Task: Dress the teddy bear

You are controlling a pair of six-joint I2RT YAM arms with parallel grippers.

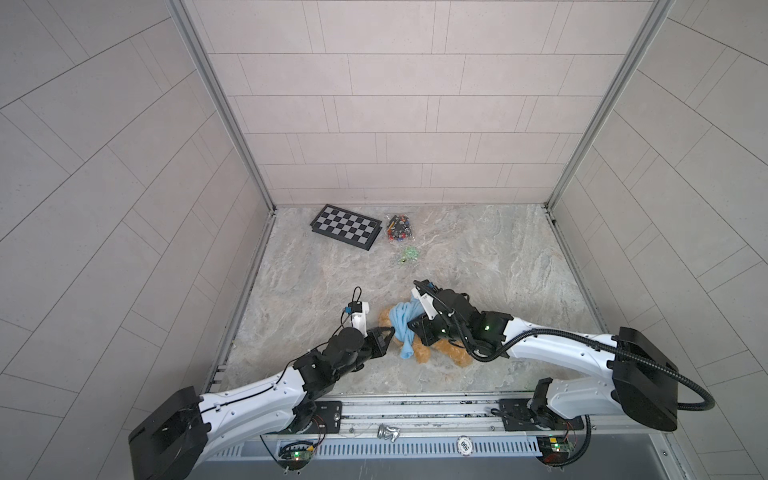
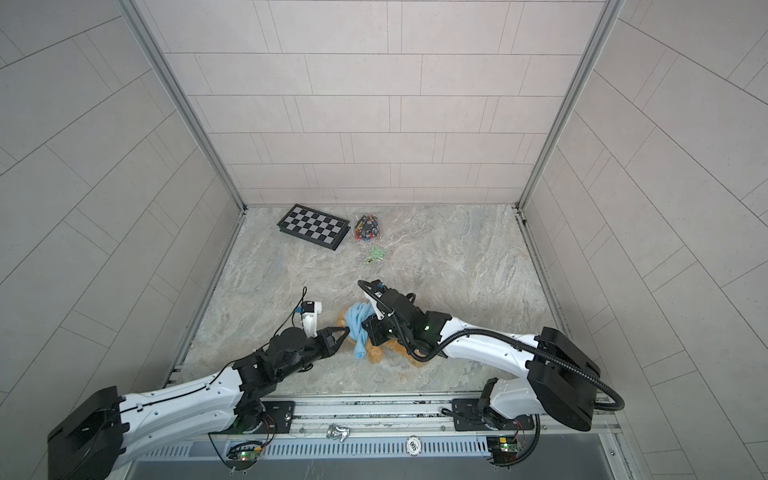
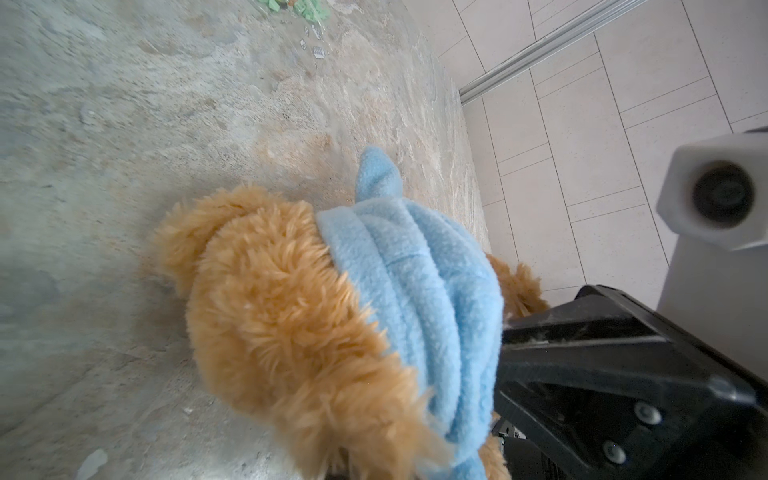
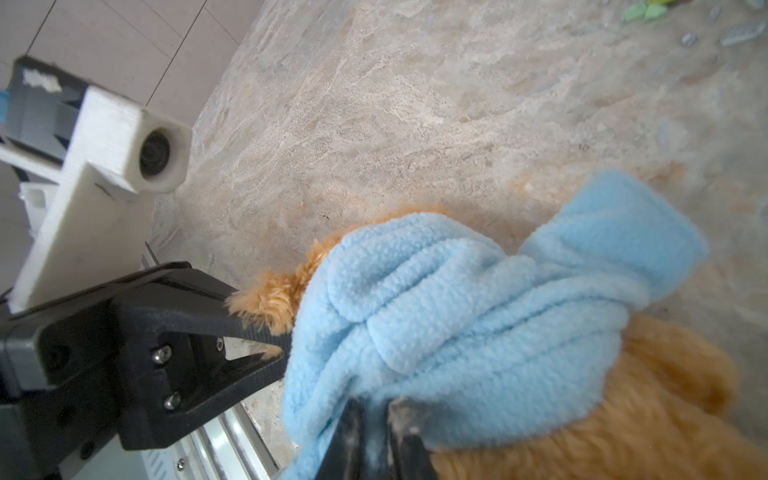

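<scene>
The golden-brown teddy bear (image 1: 422, 353) (image 2: 376, 353) lies near the table's front edge with a light blue hoodie (image 1: 405, 322) (image 2: 359, 322) bunched around its upper body. The left wrist view shows the bear's fur (image 3: 282, 316) bare below the rolled hoodie (image 3: 415, 282). My left gripper (image 1: 392, 330) (image 4: 286, 345) comes in from the left, its fingers closed to a point in the hoodie's edge, against a tuft of fur. My right gripper (image 1: 411, 324) (image 4: 380, 411) comes in from the right and pinches a fold of the hoodie (image 4: 457, 316) between its fingers. The bear's face is hidden.
A folded chessboard (image 1: 345, 226) lies at the back left. Beside it are a clear bag of small coloured pieces (image 1: 399, 228) and some loose green bits (image 1: 409, 252). Tiled walls close in three sides. A metal rail (image 1: 415, 409) runs along the front.
</scene>
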